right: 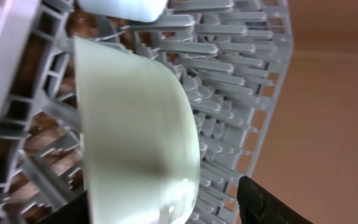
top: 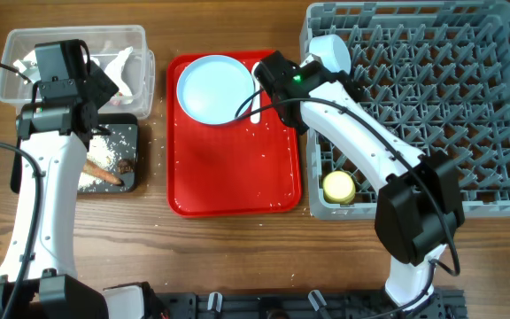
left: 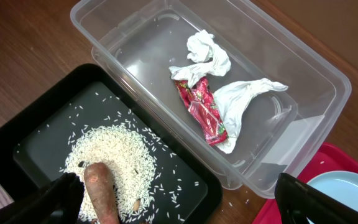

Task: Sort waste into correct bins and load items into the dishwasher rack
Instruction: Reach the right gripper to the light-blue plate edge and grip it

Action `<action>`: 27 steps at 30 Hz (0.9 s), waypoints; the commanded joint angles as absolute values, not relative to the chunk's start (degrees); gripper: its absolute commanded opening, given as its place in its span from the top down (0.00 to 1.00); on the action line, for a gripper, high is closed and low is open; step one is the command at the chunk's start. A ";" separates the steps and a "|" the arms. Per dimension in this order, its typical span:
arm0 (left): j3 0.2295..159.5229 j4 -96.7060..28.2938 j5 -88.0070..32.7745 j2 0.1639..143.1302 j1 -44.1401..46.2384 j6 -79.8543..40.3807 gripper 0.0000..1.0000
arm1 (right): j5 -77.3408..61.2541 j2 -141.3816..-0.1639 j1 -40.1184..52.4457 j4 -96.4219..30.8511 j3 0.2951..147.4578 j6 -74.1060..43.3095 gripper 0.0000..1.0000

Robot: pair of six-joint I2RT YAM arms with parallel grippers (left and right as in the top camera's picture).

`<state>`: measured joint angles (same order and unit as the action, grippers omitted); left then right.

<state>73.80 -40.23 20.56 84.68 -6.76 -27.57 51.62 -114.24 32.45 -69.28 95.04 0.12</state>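
Note:
My left gripper (left: 185, 210) is open and empty above the black tray (left: 39, 127), which holds white rice crumbs (left: 114, 152), a brown stick-shaped piece (left: 98, 193) and a small brown lump (left: 137, 203). The clear tub (left: 303, 65) behind it holds crumpled white paper (left: 238, 99) and a red-and-white wrapper (left: 204, 109). My right gripper (right: 166, 214) is open around a mint-green bowl (right: 135, 124), which stands on edge in the grey dishwasher rack (right: 229, 68); a gap shows at one finger. The pale blue plate (top: 212, 87) and white spoon (top: 256, 108) lie on the red tray. A yellow cup (top: 338, 186) sits in the rack (top: 467, 106).
The flat red serving tray (top: 233, 177) lies between the bins and the rack. A white rim (right: 123, 7) shows above the green bowl. Stray rice grains dot the wooden table (top: 158, 221). My right arm (top: 361, 133) crosses the rack's left side.

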 commanded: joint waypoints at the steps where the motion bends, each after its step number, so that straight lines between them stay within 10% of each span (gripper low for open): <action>1: 74.48 -40.10 21.71 84.31 -6.94 -28.36 0.00 | 47.92 -114.96 32.47 -69.49 95.24 0.10 0.36; 13: 74.48 -40.12 21.71 84.31 -6.94 -28.34 0.00 | 35.83 -111.42 32.47 -67.64 97.56 0.16 0.01; 27: 74.48 -40.12 21.69 84.31 -6.94 -28.36 0.00 | -17.52 -107.22 32.40 -47.37 101.73 -3.81 0.00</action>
